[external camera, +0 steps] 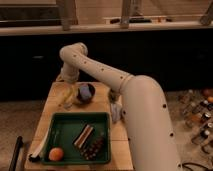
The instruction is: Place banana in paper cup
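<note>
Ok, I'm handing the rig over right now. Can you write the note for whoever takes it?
Tool: open, holding nothing, well above the table's far left, over the banana.
Banana: lying on the table, left of the dark bowl.
Paper cup: on the table's right side, by the far right corner of the green tray, partly behind the arm.
Done: approach, then a slight move back up.
Left: grasp the banana, carry it right, drop it in the cup.

Dim warm light. Wooden tabletop (59,95) on grey speckled floor (20,117). Behind it: dark wall panel (30,65) under a pale ledge (165,26), window posts (67,12) above. Small bottles (200,112) crowd the floor at right
</note>
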